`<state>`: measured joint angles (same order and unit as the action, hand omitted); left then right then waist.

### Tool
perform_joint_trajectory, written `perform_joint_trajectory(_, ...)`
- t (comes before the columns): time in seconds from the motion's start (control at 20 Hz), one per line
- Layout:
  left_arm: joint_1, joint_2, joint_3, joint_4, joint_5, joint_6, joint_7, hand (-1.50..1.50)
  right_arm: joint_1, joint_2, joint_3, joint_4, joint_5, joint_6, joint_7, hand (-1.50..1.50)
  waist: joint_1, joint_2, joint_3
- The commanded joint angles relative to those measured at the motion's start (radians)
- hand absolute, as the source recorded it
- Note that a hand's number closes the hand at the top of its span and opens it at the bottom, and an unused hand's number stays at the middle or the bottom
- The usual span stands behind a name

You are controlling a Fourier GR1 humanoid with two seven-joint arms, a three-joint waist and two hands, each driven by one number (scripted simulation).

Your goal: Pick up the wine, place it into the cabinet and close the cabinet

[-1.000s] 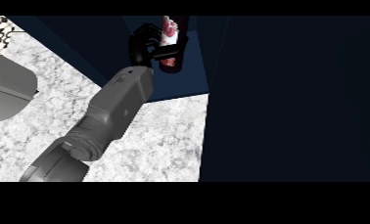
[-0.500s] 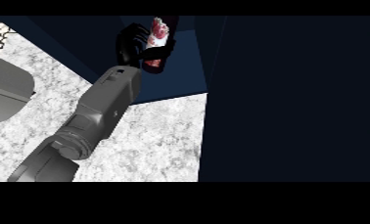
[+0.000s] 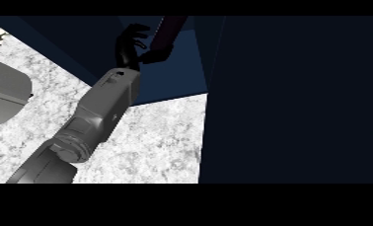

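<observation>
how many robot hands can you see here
1: a black hand at upper centre, reaching into the dark blue cabinet, beside the wine. The other hand is out of view.

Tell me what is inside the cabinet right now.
In the dark blue cabinet, the wine shows as a dark maroon bottle, leaning. A hand is beside it, fingers curled. The cabinet's depths are dark; the bottle's top is cut off by the view's edge.
</observation>
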<state>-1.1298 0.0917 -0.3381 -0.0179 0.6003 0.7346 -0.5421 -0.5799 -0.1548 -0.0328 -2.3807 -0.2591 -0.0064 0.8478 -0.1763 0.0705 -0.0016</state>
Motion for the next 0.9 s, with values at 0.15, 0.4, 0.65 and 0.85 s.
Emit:
perform_joint_trajectory(0.15,0.031,0.054,-0.004,0.017,-0.007,-0.034,0.029,-1.5,0.011,0.008,0.012,-0.028,-0.009,-0.003,0.01,-1.5,0.002,0.005,-0.003)
perform_joint_trajectory(0.4,0.047,0.058,0.003,0.017,-0.001,-0.07,0.024,-1.5,0.008,-0.002,0.003,-0.029,-0.019,0.009,0.006,-1.5,0.005,0.006,-0.003)
perform_joint_trajectory(0.65,0.009,0.087,-0.014,0.017,-0.02,-0.096,0.014,-1.5,0.01,0.002,0.005,-0.028,-0.013,-0.002,0.014,-1.5,0.02,-0.008,-0.002)
perform_joint_trajectory(0.85,0.019,0.095,-0.043,0.005,-0.048,-0.2,-0.013,-1.5,-0.007,0.003,-0.005,-0.02,-0.015,-0.009,0.011,-1.5,0.036,-0.012,-0.002)
